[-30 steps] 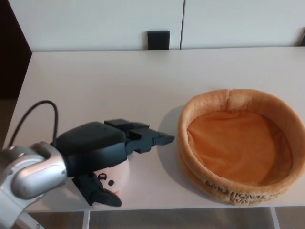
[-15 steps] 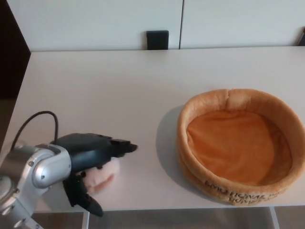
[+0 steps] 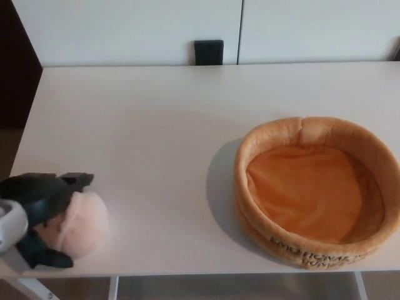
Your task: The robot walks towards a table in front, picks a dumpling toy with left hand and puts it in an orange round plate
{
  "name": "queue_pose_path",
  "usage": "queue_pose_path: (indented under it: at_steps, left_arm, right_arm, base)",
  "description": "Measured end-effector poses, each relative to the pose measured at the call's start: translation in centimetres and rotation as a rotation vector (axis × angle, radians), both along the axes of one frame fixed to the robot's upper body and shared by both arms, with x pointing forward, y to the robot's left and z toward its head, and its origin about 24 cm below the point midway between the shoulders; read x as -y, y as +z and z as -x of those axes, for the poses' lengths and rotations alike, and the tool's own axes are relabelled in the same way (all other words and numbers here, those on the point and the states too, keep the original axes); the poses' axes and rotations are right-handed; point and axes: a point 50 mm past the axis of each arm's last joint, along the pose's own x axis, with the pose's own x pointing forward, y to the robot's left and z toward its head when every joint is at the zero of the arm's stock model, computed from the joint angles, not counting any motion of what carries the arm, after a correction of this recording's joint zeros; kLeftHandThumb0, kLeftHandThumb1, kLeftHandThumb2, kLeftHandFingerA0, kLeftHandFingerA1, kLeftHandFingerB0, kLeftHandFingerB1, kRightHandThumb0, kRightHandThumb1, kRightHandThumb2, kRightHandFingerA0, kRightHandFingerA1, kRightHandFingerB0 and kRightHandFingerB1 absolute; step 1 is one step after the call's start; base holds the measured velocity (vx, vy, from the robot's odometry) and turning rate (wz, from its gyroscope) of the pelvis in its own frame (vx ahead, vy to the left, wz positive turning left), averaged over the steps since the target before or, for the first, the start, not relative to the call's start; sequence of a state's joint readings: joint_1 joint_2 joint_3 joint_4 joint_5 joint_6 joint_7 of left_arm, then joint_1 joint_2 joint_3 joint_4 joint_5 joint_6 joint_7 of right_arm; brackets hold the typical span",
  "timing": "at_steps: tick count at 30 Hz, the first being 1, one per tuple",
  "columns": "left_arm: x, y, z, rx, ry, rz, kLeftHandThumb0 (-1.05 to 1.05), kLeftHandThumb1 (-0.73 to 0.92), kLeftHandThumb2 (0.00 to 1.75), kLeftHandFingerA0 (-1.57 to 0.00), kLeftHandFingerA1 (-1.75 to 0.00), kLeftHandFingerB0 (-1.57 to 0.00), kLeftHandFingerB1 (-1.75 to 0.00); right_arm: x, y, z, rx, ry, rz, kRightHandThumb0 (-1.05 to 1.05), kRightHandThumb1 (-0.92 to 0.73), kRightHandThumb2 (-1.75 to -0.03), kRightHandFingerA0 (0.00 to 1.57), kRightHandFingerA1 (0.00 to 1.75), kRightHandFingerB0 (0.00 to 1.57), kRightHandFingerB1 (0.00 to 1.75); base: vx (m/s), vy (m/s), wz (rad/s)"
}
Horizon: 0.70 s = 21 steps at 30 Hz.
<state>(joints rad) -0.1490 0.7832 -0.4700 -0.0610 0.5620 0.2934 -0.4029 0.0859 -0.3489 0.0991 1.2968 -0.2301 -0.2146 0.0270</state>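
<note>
Spread open around the dumpling toy [image 3: 78,225] at the table's [image 3: 144,125] near-left corner, your left hand [image 3: 39,215] sits well apart from the orange round plate [image 3: 312,187].

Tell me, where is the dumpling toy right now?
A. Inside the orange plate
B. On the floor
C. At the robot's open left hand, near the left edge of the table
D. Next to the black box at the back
C. The left hand is spread open around the dumpling toy at the table's near left corner, while the orange plate sits empty.
</note>
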Motion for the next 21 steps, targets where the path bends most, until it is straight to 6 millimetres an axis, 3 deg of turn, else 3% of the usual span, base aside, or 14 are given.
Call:
queue_pose_path:
  at_steps: [2, 3, 4, 5, 7, 8, 9, 13, 14, 15, 16, 18, 19, 21]
  left_arm:
    - [-0.4, -0.2, 0.0, 0.023, 0.008, 0.000, -0.28, 0.52, 0.55, -0.61, -0.44, -0.19, -0.31]
    - [-0.6, -0.3, 0.0, 0.043, 0.010, 0.000, -0.24, 0.58, 0.57, -0.81, -0.89, -0.31, -0.32]
    - [-0.8, -0.4, 0.0, 0.061, 0.011, 0.001, -0.24, 0.58, 0.57, -0.81, -0.89, -0.31, -0.32]
    - [-0.9, -0.3, -0.1, 0.077, 0.012, 0.000, -0.27, 0.83, 0.66, -0.86, -1.29, -0.82, -0.45]
    - [-1.3, -0.3, -0.4, 0.126, 0.020, 0.001, -0.27, 0.83, 0.66, -0.86, -1.29, -0.82, -0.45]
    - [-1.5, -0.4, -0.4, 0.143, 0.025, 0.003, -0.27, 0.81, 0.67, -0.72, -1.60, -0.79, -0.77]
    - [-1.6, -0.5, -0.5, 0.165, 0.031, 0.010, -0.28, 0.81, 0.66, -0.71, -1.64, -0.85, -0.62]
    - [-1.8, -1.2, -0.3, 0.219, 0.041, 0.052, -0.28, 0.81, 0.66, -0.71, -1.64, -0.85, -0.62]
    - [-1.8, -1.4, -0.2, 0.232, 0.044, 0.061, -0.27, 0.77, 0.71, -0.94, -1.22, -0.89, -0.65]
    - [-1.9, -1.5, -0.2, 0.246, 0.044, 0.070, -0.27, 0.77, 0.71, -0.94, -1.22, -0.89, -0.65]
    - [-1.8, -1.6, 0.0, 0.268, 0.050, 0.100, -0.27, 0.76, 0.70, -1.02, -1.01, -0.90, -0.62]
    - [-1.6, -1.9, 0.5, 0.305, 0.070, 0.166, -0.27, 0.76, 0.70, -1.02, -1.01, -0.90, -0.62]
    - [-1.6, -1.9, 0.5, 0.312, 0.074, 0.178, -0.28, 0.77, 0.64, -1.11, -0.86, -0.94, -0.58]
    - [-1.2, -2.0, 1.0, 0.359, 0.094, 0.262, -0.24, 0.78, 0.63, -1.09, -0.90, -0.93, -0.59]
  right_arm:
    - [0.0, 0.0, 0.0, 0.000, 0.001, 0.000, -0.28, -0.66, -0.60, 0.63, 0.72, 0.33, 0.31]
    - [0.0, 0.0, 0.0, 0.000, 0.001, 0.000, -0.28, -0.66, -0.61, 0.65, 0.62, 0.33, 0.32]
    - [0.0, 0.0, -0.1, 0.001, 0.002, 0.000, -0.28, -0.66, -0.61, 0.65, 0.62, 0.33, 0.32]
    - [0.0, 0.0, -0.1, 0.001, 0.002, 0.000, -0.27, -0.66, -0.60, 0.62, 0.80, 0.33, 0.31]
    - [0.0, 0.0, 0.0, 0.000, 0.003, -0.001, -0.27, -0.66, -0.60, 0.62, 0.80, 0.33, 0.31]
    - [0.0, 0.0, 0.0, 0.000, 0.003, -0.001, -0.30, -0.68, -0.61, 0.64, 0.64, 0.33, 0.31]
    - [0.0, 0.0, -0.1, 0.000, 0.004, -0.001, -0.22, -0.49, -0.96, 0.60, 0.74, 0.19, 0.50]
    - [0.0, 0.0, -0.1, 0.000, 0.005, -0.002, -0.22, -0.49, -0.96, 0.60, 0.74, 0.19, 0.50]
    - [0.0, 0.0, -0.1, 0.001, 0.005, -0.002, -0.22, -0.50, -0.96, 0.54, 0.67, 0.19, 0.50]
    - [-0.1, 0.0, -0.2, 0.002, 0.005, -0.003, -0.22, -0.50, -0.96, 0.54, 0.67, 0.19, 0.50]
    - [0.0, 0.0, -0.3, 0.004, 0.004, -0.004, -0.22, -0.50, -0.97, 0.55, 0.68, 0.20, 0.50]
    - [0.0, 0.0, -0.3, 0.004, -0.001, -0.007, -0.22, -0.50, -0.97, 0.55, 0.68, 0.20, 0.50]
    - [0.0, 0.0, -0.3, 0.003, -0.001, -0.008, -0.33, -0.70, -0.61, 0.65, 0.58, 0.33, 0.31]
    - [0.0, 0.0, -0.2, -0.003, -0.006, -0.011, -0.33, -0.72, -0.62, 0.64, 0.49, 0.33, 0.31]
  base:
    - [0.00, 0.000, 0.00]
    - [0.00, 0.000, 0.00]
    - [0.00, 0.000, 0.00]
    - [0.00, 0.000, 0.00]
    - [0.00, 0.000, 0.00]
    - [0.00, 0.000, 0.00]
    - [0.00, 0.000, 0.00]
    - [0.00, 0.000, 0.00]
    - [0.00, 0.000, 0.00]
    - [0.00, 0.000, 0.00]
    - [0.00, 0.000, 0.00]
    - [0.00, 0.000, 0.00]
    - [0.00, 0.000, 0.00]
    - [0.00, 0.000, 0.00]
